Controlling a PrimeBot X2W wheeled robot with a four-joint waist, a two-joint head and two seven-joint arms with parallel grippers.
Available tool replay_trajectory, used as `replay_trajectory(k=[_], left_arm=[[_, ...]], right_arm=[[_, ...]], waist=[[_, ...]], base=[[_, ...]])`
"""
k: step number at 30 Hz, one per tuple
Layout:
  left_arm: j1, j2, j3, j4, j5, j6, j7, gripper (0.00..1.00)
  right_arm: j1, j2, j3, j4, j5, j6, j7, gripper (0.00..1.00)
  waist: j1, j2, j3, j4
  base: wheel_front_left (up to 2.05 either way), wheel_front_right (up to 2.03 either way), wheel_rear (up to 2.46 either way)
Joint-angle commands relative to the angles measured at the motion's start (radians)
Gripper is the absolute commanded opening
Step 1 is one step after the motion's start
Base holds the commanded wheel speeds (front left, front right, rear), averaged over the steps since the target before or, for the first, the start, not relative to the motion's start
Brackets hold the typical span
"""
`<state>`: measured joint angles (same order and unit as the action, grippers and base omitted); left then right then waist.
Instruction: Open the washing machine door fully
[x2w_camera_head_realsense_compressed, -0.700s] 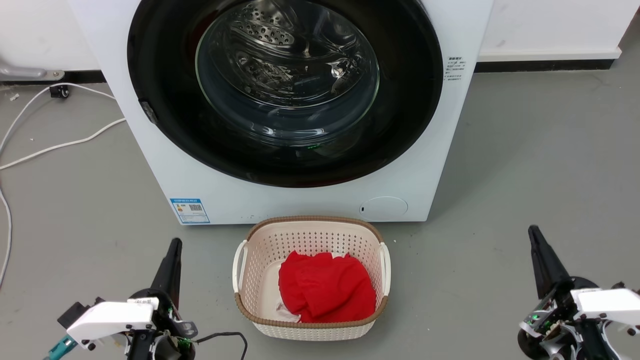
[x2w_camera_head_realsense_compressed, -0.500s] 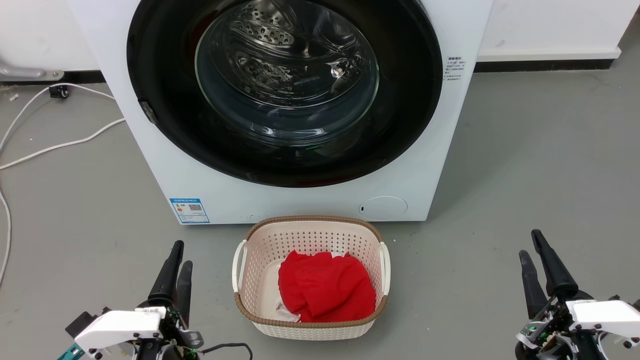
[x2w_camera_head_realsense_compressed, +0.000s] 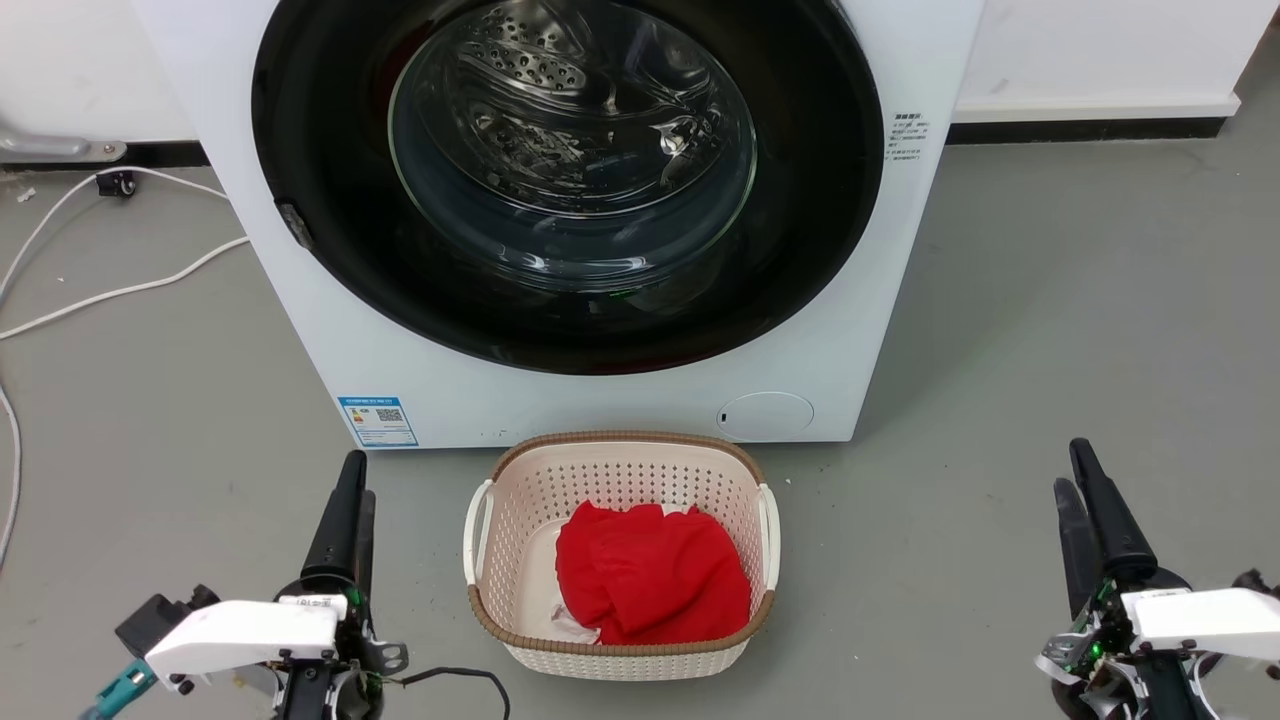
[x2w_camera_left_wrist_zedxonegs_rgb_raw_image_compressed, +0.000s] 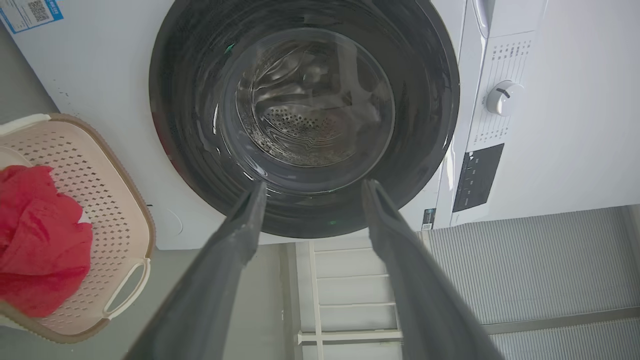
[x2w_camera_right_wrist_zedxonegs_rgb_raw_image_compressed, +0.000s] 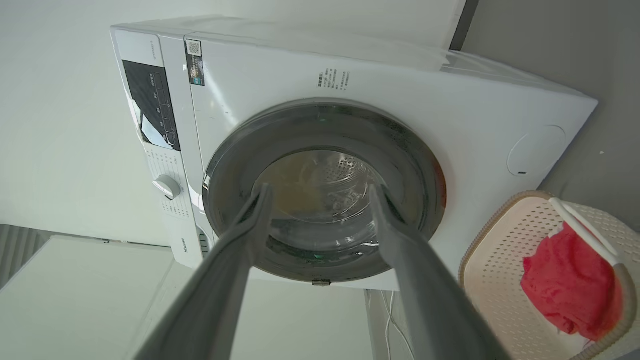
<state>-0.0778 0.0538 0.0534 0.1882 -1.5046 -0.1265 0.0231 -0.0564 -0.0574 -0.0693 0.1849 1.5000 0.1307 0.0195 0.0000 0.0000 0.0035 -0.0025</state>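
Note:
The washing machine (x2w_camera_head_realsense_compressed: 600, 405) is a white front-loader facing me. The washing machine door (x2w_camera_head_realsense_compressed: 800, 250), with its glossy black rim and bulging glass, lies flush against the front. A small dark tab (x2w_camera_head_realsense_compressed: 292, 222) sits on the rim's left edge. My left gripper (x2w_camera_head_realsense_compressed: 358, 478) hovers low at the lower left, open and empty, well short of the machine. My right gripper (x2w_camera_head_realsense_compressed: 1069, 463) is at the lower right, also open and empty. Along the left gripper (x2w_camera_left_wrist_zedxonegs_rgb_raw_image_compressed: 315, 184) I see the door (x2w_camera_left_wrist_zedxonegs_rgb_raw_image_compressed: 185, 125). The right gripper (x2w_camera_right_wrist_zedxonegs_rgb_raw_image_compressed: 320, 187) likewise frames the door (x2w_camera_right_wrist_zedxonegs_rgb_raw_image_compressed: 230, 165).
A cream perforated basket (x2w_camera_head_realsense_compressed: 620, 442) holding a red cloth (x2w_camera_head_realsense_compressed: 650, 585) stands on the grey floor right before the machine, between my grippers. White cables (x2w_camera_head_realsense_compressed: 120, 290) trail over the floor at the left. A control panel and dial (x2w_camera_left_wrist_zedxonegs_rgb_raw_image_compressed: 504, 97) sit on the machine's top part.
Both grippers have opened, so two fingers of each gripper now show, and both tips have edged forward. The door has not moved.

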Motion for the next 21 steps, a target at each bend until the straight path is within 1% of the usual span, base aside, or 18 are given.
replay_trajectory(k=[1, 13, 17, 18, 19, 20, 21], left_arm=[[-0.027, 0.009, 0.004, -0.031, 0.049, -0.003, -0.010, 1.00], [-0.022, 0.004, 0.002, -0.106, 0.359, -0.003, -0.058, 1.00], [-0.013, 0.007, 0.000, -0.115, 0.460, -0.003, -0.073, 1.00], [-0.013, 0.007, 0.000, -0.115, 0.460, -0.003, -0.073, 1.00], [-0.008, 0.006, -0.001, -0.118, 0.506, -0.003, -0.080, 1.00], [-0.008, 0.006, -0.001, -0.118, 0.506, -0.003, -0.080, 1.00], [-0.007, 0.006, 0.000, -0.120, 0.529, -0.003, -0.083, 1.00]], right_arm=[[-0.010, -0.001, 0.005, -0.035, -0.057, 0.000, -0.011, 1.00], [0.002, 0.000, 0.038, -0.124, -0.451, 0.000, -0.058, 1.00], [0.011, 0.001, 0.045, -0.134, -0.561, 0.000, -0.072, 1.00], [0.011, 0.001, 0.045, -0.134, -0.561, 0.000, -0.072, 1.00], [0.016, 0.001, 0.044, -0.135, -0.607, 0.000, -0.079, 1.00], [0.016, 0.001, 0.044, -0.135, -0.607, 0.000, -0.079, 1.00], [0.018, 0.001, 0.044, -0.136, -0.627, 0.000, -0.083, 1.00]], waist=[[0.0000, 0.0000, 0.000, 0.000], [0.0000, 0.0000, 0.001, -0.004], [0.0000, 0.0000, 0.001, -0.005], [0.0000, 0.0000, 0.001, -0.005], [0.0000, 0.0000, 0.001, -0.005], [0.0000, 0.0000, 0.001, -0.005], [0.0000, 0.0000, 0.001, -0.005]], base=[[0.00, 0.00, 0.00], [0.00, 0.00, 0.00], [0.00, 0.00, 0.00], [0.00, 0.00, 0.00], [0.00, 0.00, 0.00], [0.00, 0.00, 0.00], [0.00, 0.00, 0.00]])
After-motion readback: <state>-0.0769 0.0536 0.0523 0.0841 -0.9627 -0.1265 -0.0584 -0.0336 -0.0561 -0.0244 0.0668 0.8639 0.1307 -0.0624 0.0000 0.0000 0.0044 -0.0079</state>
